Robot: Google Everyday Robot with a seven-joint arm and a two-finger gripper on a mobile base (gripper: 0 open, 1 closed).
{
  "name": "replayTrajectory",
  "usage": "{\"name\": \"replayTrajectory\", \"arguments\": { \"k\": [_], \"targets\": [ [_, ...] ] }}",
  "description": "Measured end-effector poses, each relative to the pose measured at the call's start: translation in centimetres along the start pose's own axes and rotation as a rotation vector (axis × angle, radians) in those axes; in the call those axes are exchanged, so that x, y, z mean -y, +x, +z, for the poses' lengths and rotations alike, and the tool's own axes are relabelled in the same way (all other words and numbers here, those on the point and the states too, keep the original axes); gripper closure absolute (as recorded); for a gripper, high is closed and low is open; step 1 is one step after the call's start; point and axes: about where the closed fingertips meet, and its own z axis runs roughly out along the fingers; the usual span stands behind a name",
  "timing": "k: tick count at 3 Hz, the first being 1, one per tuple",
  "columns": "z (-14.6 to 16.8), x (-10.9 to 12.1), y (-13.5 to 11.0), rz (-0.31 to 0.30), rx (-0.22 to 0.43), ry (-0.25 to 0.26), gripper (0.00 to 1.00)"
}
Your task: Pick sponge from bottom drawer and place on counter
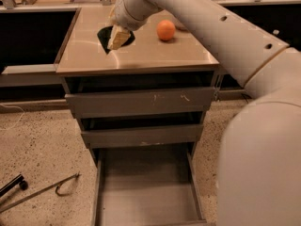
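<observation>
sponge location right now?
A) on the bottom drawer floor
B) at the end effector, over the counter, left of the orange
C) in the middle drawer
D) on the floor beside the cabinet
B: the sponge sits tilted in the end effector above the counter, left of the orange, while the open bottom drawer has no sponge in it.

Long pale arm (211, 29) (elbow lower right), gripper (117, 36) tipped downward at upper left.
</observation>
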Motion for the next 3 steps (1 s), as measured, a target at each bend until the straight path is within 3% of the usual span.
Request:
{"name": "replayTrajectory", "arguments": {
  "k": [1, 2, 3],
  "targets": [
    [3.5, 2.3, 2.5, 0.017, -0.016, -0.028, 1.00],
    [4.7, 5.1, 3.7, 0.036, -0.019, -0.009, 1.00],
    [6.1, 6.4, 5.0, 0.075, -0.033, -0.003, 1.00]
  ]
}}
